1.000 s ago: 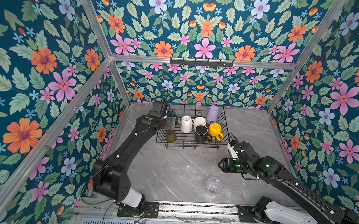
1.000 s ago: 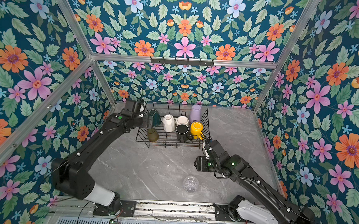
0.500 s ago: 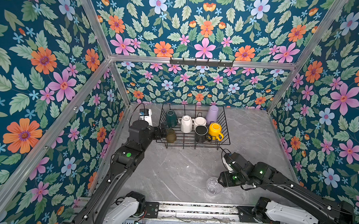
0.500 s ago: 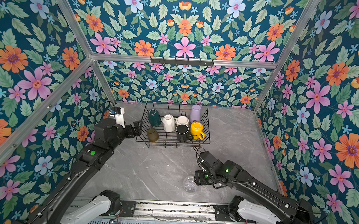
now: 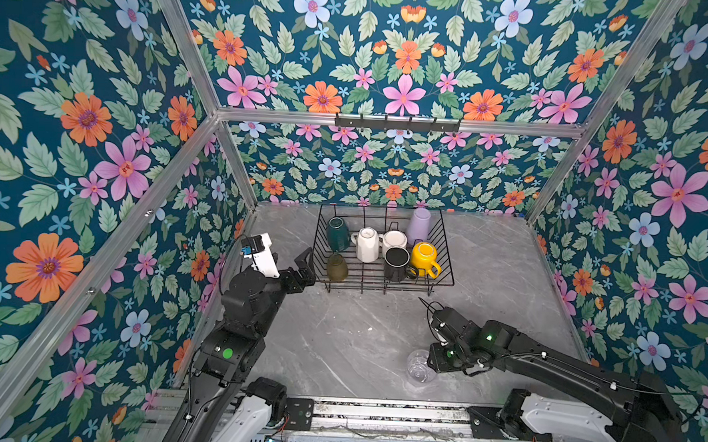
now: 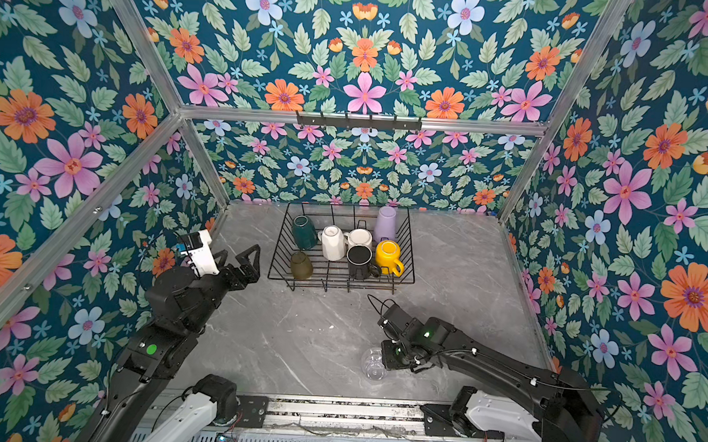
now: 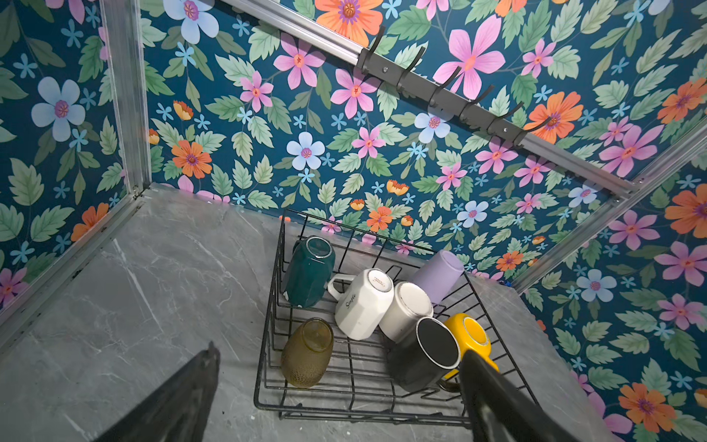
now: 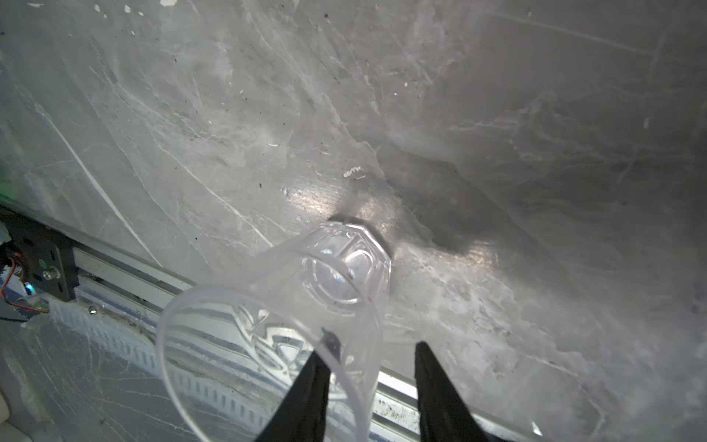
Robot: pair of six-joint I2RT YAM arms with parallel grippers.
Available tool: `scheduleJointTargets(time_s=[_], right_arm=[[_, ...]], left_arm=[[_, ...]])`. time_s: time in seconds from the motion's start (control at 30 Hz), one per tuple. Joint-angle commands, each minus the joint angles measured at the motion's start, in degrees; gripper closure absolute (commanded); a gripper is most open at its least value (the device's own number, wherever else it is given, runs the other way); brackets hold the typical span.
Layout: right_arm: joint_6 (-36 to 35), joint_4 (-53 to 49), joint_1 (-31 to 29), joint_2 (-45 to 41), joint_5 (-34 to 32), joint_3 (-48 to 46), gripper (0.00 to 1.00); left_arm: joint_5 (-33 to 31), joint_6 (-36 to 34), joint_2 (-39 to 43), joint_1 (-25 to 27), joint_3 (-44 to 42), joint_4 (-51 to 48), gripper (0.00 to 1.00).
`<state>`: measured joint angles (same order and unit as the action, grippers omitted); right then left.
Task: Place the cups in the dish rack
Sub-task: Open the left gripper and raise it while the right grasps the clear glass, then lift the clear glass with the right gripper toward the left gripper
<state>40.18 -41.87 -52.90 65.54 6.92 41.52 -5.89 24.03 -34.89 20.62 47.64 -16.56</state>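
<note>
The black wire dish rack [image 5: 382, 282] [image 6: 341, 280] [image 7: 264, 344] stands at the back. It holds a dark green mug [image 5: 337, 233], a white mug [image 5: 367, 244], a cream mug [image 5: 393, 240], a lilac tumbler [image 5: 420, 225], a yellow mug [image 5: 423, 257], a black mug [image 5: 396, 262] and an amber glass [image 5: 336, 267]. The clear glass [image 5: 418, 366] [image 6: 372, 362] [image 8: 275, 306] stands near the front edge. My right gripper [image 5: 430, 361] [image 8: 369, 348] straddles its rim, one finger inside and one outside with a gap. My left gripper [image 5: 295, 269] [image 7: 340, 352] hangs open and empty by the rack's left front corner.
Flowered walls close in the grey marble table [image 5: 358, 338] on three sides. A metal rail [image 5: 375, 416] runs along the front edge, just in front of the clear glass. A hook bar [image 5: 397, 122] is fixed high on the back wall.
My left arm has drawn back from the rack to its left front corner. My right gripper has come down to the clear glass and its jaws have narrowed around the rim.
</note>
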Motion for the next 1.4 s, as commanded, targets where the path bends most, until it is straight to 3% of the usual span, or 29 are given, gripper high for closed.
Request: scheduleJointTargets(time_s=[0.0,0.53,0.67,1.0,1.23,1.37], right_arm=[[-1.3,2.2,-0.2,1.9,-0.9,0.7,0.66],[-4.2,2.2,-0.7,7.8,-4.1,5.8,1.0],[-3.2,3.7,-0.6,8.4,-2.4,7.2,1.0],[1.2,14.7,3.0,6.5,9.4,8.8,1.0],[8.3,30.5,11.4,2.2,22.5,4.4,1.0],[13.2,41.5,14.1,3.1,28.4,2.8,1.0]], left_arm=[[0.5,2.0,0.8,-0.1,-0.7,0.3,0.0],[2.2,3.2,1.2,-0.1,-1.4,1.1,0.0],[4.9,3.1,1.2,-0.1,-1.6,2.1,0.0],[27.3,1.3,2.2,-0.1,-4.9,13.4,0.0],[46.2,3.0,1.0,-0.1,-8.5,23.2,0.0],[53.6,4.9,-0.1,-0.1,-10.1,28.3,0.0]])
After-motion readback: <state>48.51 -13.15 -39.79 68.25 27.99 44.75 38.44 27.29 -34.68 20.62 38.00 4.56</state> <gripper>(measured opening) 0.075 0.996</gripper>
